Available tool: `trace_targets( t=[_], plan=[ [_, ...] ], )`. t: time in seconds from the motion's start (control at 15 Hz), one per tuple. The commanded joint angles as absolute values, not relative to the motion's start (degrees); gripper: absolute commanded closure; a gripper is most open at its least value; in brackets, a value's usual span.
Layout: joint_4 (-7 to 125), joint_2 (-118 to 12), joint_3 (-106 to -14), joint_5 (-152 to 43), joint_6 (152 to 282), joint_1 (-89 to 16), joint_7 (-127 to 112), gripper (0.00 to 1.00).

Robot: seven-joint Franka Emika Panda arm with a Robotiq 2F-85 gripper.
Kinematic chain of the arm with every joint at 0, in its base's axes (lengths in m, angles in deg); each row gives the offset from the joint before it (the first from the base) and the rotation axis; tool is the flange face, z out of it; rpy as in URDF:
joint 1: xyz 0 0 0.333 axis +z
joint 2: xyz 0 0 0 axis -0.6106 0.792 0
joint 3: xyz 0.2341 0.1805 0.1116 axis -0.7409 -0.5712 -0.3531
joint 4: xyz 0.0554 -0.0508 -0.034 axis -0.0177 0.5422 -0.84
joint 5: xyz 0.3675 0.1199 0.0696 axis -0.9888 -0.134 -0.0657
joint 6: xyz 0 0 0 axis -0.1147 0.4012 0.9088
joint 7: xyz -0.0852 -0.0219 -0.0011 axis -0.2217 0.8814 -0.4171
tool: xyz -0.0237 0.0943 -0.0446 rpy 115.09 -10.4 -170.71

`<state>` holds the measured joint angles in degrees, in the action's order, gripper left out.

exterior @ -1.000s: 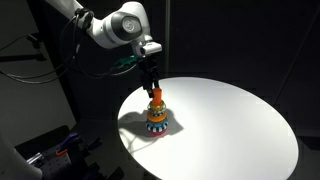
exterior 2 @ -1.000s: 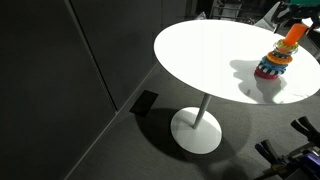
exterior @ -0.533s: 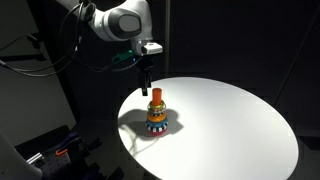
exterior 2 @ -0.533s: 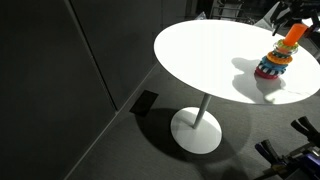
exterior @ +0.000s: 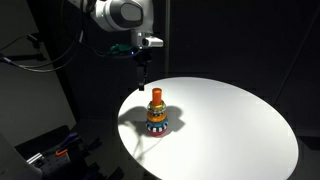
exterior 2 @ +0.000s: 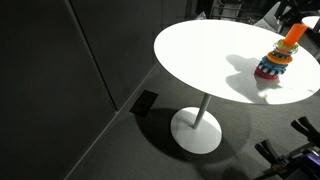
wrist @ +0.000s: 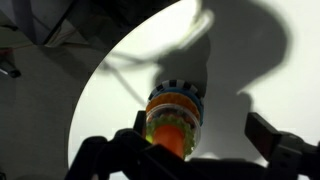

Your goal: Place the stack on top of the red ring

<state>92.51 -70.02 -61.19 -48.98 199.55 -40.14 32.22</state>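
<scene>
The stack point(exterior: 156, 112) stands upright on the round white table point(exterior: 230, 125): orange peg on top, yellow, orange and blue rings, black-and-white striped base. It also shows in the exterior view point(exterior 2: 276, 58) and from above in the wrist view point(wrist: 172, 118). A red band point(exterior: 157, 129) lies flat under the base; I cannot tell whether it is the separate red ring. My gripper point(exterior: 141, 80) hangs open and empty above the stack, a little to its side, not touching it. In the wrist view my gripper point(wrist: 200, 150) has its fingers spread wide.
The table stands on a single pedestal foot point(exterior 2: 196, 130) on a dark floor. Dark curtains surround it. Cables and equipment point(exterior: 45, 155) sit low beside the table near the robot's base.
My gripper has risen and moved sideways from the top of the stack. The stack stays standing on the table and has not moved.
</scene>
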Motion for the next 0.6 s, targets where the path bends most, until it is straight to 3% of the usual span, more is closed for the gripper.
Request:
trace_targets(
  t=[0.0,0.53],
  plan=[
    [89.33,-71.57,-61.39,-51.92,193.85,-40.06,26.61,0.0],
    [87.31,-73.28,-61.67,-54.41,189.65,-40.44,21.64,0.0]
  ],
)
